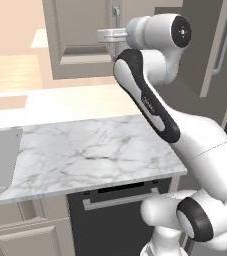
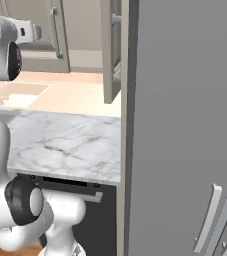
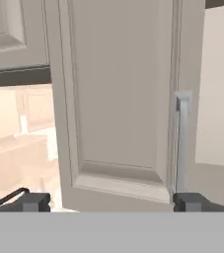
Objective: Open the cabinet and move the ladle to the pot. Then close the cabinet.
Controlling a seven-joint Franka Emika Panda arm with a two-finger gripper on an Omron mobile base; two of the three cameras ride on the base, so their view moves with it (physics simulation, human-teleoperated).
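Arm: glossy white rounded link shells (image 1: 205, 150)
Joints: dark grey-black bands and round caps (image 1: 181, 31)
Finger tips: small, dark, blocky (image 3: 196, 201)

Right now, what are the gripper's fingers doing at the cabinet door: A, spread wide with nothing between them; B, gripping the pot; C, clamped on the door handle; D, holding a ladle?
A: in the hand view the gripper has its fingertips far apart, the cabinet door and its handle beyond them ungripped.
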